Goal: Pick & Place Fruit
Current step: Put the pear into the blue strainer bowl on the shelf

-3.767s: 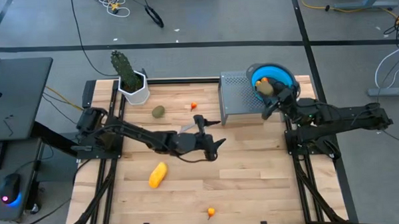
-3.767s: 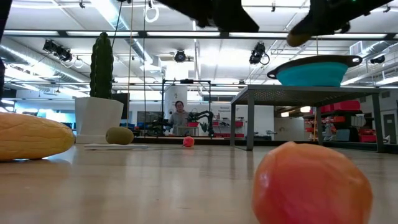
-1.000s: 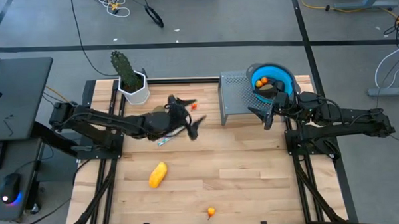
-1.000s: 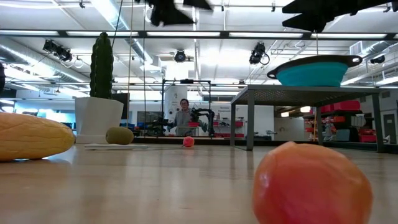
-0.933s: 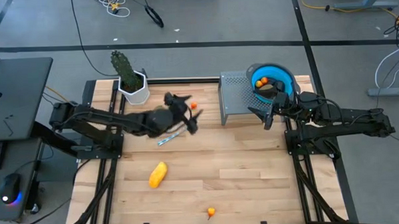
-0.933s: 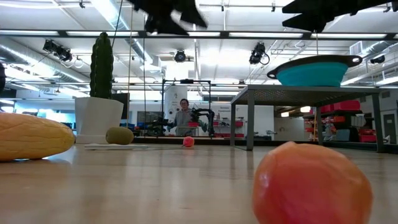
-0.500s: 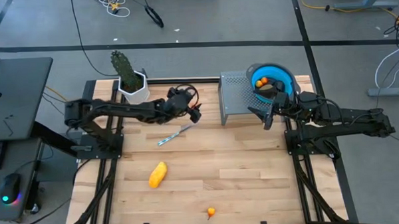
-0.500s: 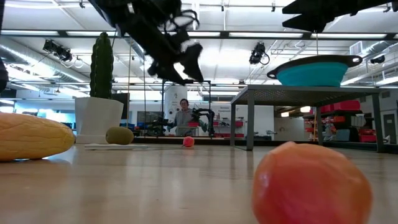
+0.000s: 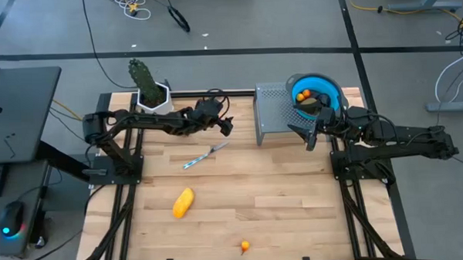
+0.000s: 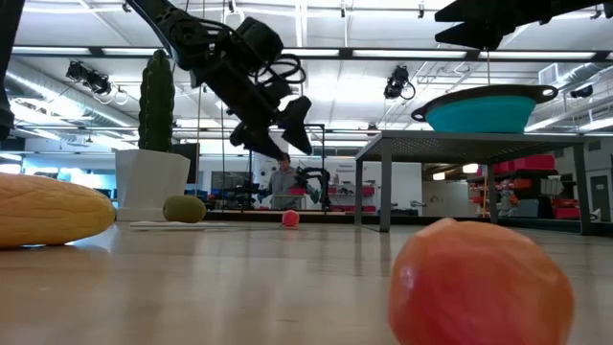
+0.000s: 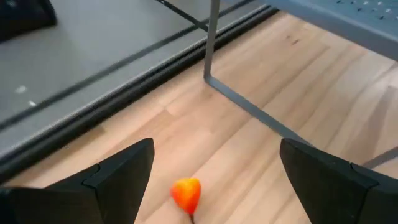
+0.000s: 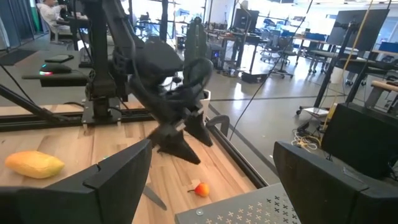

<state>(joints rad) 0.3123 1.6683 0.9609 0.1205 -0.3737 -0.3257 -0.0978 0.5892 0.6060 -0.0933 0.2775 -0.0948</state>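
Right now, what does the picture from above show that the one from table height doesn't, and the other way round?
Only the view from above shows the fruit inside the blue bowl. Only the table-height view shows a person in the room behind and a small orange fruit below the open left gripper. Both show the left gripper, the yellow fruit and the cactus.
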